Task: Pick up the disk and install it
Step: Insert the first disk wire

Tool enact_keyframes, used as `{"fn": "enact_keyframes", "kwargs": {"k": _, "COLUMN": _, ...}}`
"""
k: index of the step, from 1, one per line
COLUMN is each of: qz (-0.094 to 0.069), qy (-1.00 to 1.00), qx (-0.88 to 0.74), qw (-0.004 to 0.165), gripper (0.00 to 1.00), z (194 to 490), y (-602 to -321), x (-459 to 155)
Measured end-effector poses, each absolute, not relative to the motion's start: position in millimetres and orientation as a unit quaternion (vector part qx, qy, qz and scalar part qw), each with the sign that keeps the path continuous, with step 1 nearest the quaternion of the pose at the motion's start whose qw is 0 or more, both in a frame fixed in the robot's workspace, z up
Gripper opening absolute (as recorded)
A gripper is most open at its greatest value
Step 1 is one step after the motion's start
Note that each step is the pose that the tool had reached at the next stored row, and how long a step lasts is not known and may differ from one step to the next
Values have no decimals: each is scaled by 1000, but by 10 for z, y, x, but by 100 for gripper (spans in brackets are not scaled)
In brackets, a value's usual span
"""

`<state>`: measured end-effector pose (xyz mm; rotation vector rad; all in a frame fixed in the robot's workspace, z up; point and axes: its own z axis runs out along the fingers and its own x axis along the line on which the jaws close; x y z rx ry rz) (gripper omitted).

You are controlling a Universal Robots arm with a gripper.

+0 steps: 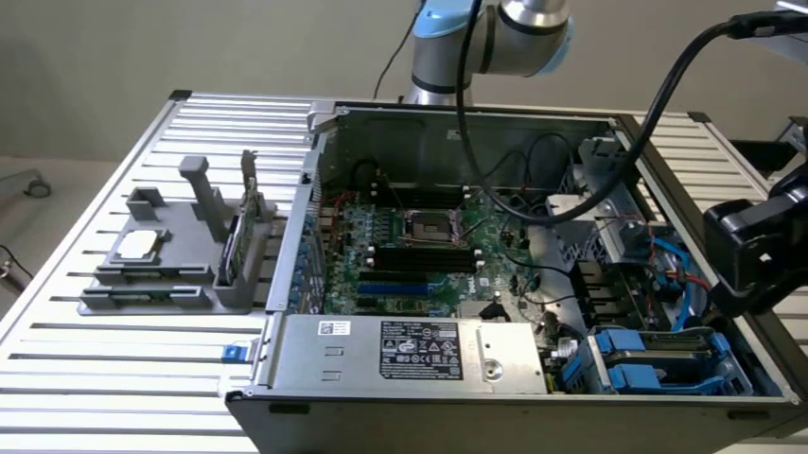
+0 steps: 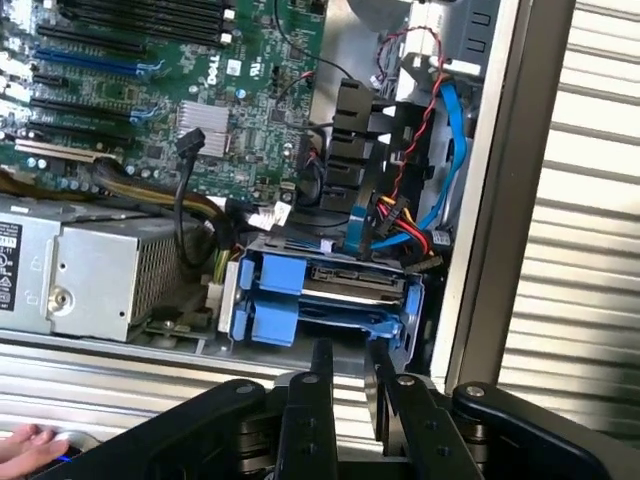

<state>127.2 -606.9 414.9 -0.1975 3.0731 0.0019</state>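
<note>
Where the open computer case point(image 1: 505, 123) has its drive bay, in the corner beside the silver power supply point(image 1: 417, 350), the disk point(image 2: 345, 285) stands on edge, seated: a silver-grey slab with a pale strip along its top edge, framed by a bright blue plastic carrier point(image 2: 270, 300) whose tabs face outward toward the case wall. Blue and red cables point(image 2: 440, 130) run down to the back of the bay. Gripper point(image 2: 350, 355) hangs just outside the case edge, nearest the carrier's front, its two black fingers point(image 2: 322, 360) a narrow gap apart with nothing between them and apart from the disk. Green motherboard point(image 1: 417, 246) fills the case floor beyond. On the slatted metal table point(image 1: 101, 378), toward the exterior view's left, stands a grey fixture point(image 1: 177, 284) bearing a small square silver chip point(image 1: 136, 244) and a thin dark card point(image 1: 234, 241) on edge. Pinkish fingertips, probably a person's hand point(image 2: 30, 445), show at the wrist view's corner.
</note>
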Motion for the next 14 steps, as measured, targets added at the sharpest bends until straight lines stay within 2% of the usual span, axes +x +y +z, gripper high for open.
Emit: {"fn": "enact_keyframes", "kwargs": {"k": 14, "qz": -3, "qy": 998, "qx": 64, "qw": 30, "gripper": 27, "z": 4088, "y": -6068, "x": 1272}}
